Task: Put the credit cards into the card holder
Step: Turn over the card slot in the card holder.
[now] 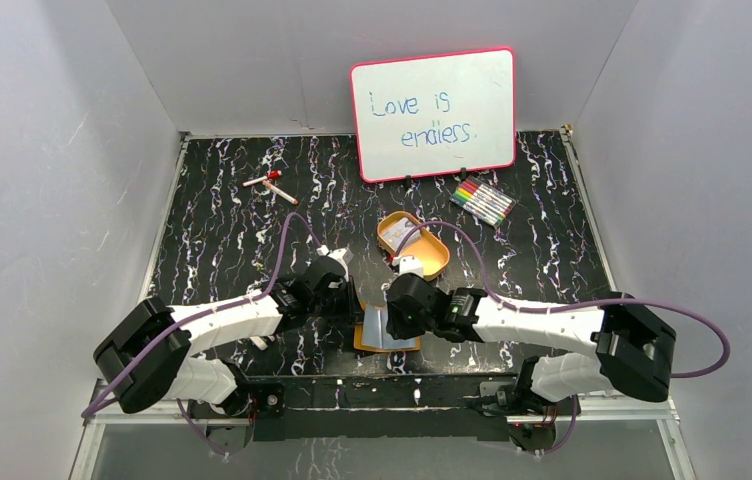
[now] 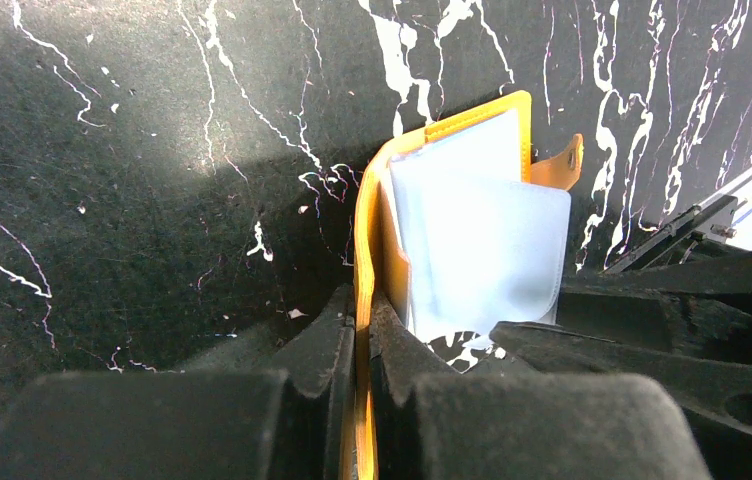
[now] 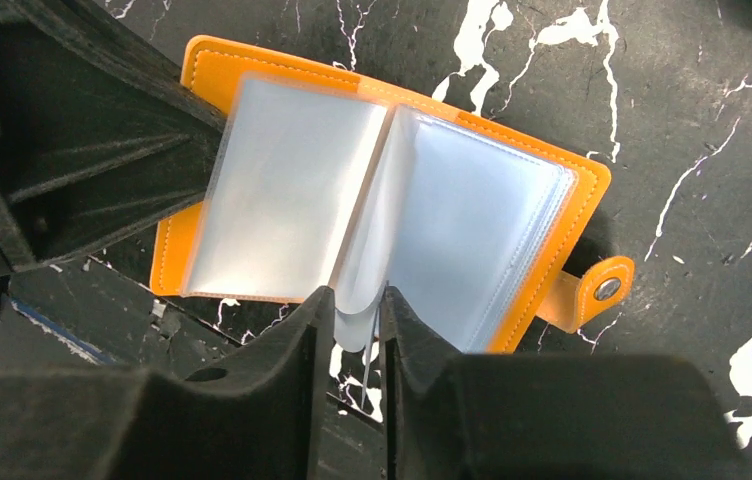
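1. Left tool (image 2: 363, 303) is clamped tight on the orange cover of the holder (image 2: 477, 235), with the leather edge pinched between both fingers.
2. Right tool (image 3: 357, 305) stands narrow at the holder's near edge, and a fold of pale sleeves (image 3: 282, 200) is caught between its fingers.
3. Between the two tools, the holder lies open on the tabletop (image 2: 132, 200), its blue-grey sleeves fanned to both sides and its snap tab (image 3: 597, 290) sticking out from the right cover.
4. Just beyond the holder and apart from it sits an oval tray (image 1: 436, 262) with the cards (image 1: 401, 232) inside.
5. Well beyond the holder stands a board (image 1: 433, 113), with markers (image 1: 482, 201) near its right foot and a pen (image 1: 270, 183) off to the left.
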Controlling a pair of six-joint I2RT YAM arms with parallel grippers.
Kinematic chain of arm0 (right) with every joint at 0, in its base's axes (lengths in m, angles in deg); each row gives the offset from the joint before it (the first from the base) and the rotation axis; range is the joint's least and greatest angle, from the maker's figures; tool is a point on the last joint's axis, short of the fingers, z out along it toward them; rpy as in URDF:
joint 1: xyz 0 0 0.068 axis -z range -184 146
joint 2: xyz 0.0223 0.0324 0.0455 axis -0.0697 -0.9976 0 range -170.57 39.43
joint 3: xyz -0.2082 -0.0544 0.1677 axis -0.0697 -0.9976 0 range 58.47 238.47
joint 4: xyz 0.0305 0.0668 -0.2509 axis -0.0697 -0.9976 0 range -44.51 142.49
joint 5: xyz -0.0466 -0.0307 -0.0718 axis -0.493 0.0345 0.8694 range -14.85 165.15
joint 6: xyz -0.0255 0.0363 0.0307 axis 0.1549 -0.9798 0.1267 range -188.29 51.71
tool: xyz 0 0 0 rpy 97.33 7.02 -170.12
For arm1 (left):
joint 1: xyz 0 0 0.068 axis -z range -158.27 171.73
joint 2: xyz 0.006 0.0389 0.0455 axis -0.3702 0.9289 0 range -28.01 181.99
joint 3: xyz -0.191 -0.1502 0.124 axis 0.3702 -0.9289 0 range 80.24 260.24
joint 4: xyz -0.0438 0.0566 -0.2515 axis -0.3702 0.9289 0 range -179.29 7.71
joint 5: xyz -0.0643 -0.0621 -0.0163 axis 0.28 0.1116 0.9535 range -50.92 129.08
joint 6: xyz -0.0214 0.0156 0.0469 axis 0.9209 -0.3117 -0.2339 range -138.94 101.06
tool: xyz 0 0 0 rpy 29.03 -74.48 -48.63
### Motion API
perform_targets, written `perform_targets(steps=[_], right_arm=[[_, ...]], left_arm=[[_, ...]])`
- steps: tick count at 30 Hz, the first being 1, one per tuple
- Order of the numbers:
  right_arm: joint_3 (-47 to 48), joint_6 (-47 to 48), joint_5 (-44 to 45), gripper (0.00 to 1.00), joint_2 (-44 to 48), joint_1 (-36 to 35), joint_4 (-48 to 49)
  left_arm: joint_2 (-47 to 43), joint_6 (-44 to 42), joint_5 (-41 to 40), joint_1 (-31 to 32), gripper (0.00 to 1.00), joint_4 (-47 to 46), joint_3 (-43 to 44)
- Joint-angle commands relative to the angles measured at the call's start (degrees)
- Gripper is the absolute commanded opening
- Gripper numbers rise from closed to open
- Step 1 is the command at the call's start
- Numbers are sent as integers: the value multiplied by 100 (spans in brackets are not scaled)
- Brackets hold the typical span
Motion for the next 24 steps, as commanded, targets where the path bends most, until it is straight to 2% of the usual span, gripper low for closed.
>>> perform_targets(steps=[1,6,9,11,14,17,21,24], right_arm=[[-105,-77,159,26,342,-23,172],[-89,-5,80,16,373,-23,274],[-84,14,34,8,363,-21,328],[-82,15,17,0,355,-25,334],[-99,-37,19,0,372,-24,342],[-121,-76,15,0,390,-24,366],[-132,-115,-43,0,341,-25,457],[-99,-142,-73,0,253,-21,512]], left_arm=[[-145,-82,-118,11,0,90,9],[-284,-93,-236,5,2,210,53],[-409,-167,-416,4,14,484,143],[-498,-234,-522,5,27,624,205],[-660,-290,-862,8,51,976,337],[-903,-322,-1227,8,65,1379,500],[-1498,-277,-1606,9,70,1728,604],[-1974,-181,-1462,12,72,1537,593]])
